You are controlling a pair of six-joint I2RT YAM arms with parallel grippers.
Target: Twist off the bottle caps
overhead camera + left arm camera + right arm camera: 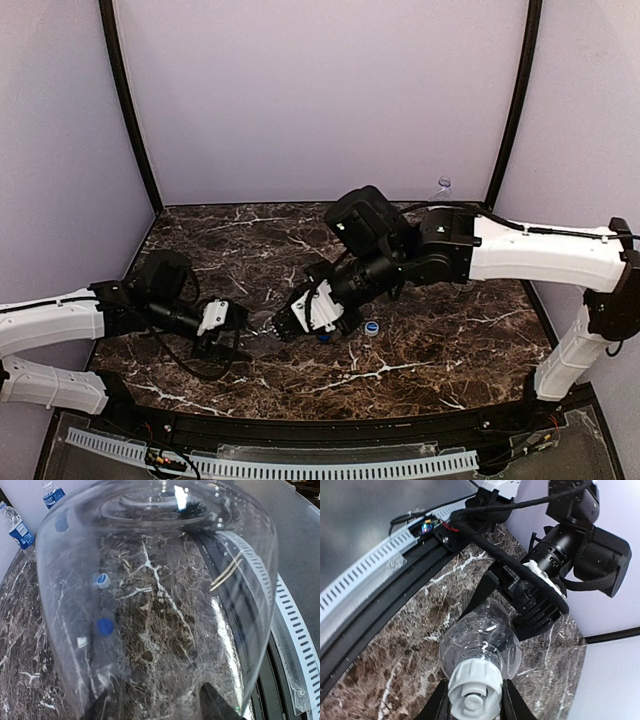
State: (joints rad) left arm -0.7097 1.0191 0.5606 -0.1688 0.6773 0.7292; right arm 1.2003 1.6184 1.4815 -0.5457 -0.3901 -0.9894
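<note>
The unlabelled bottle [480, 640] is hanging sideways just above the table [450, 340], near the front and a bit left of centre, stretched between the two grippers. It's looking totally clear and empty, with smooth rounded shoulders, and the marble veins are showing straight through it. Its white cap [474, 689] is sitting on the neck, ribbed round the side with a raised ring on top.

The right gripper [282, 327] is pinching that white cap, one finger pressing on each side. The left gripper [240, 332] is clamping the bottle's other end. In the left wrist view the base is filling nearly the whole frame like a dome.

Two loose caps are lying on the marble just beside the right gripper: a dark blue cap [324, 337] right under it, and a pale blue-and-white cap [371, 327] a little further right, the two sitting near each other but not touching.

A blue-label bottle [19, 529] and a second blue-label bottle [52, 494] are standing upright at the table's far edge by the wall, well apart from the action. Can't read either label.
</note>
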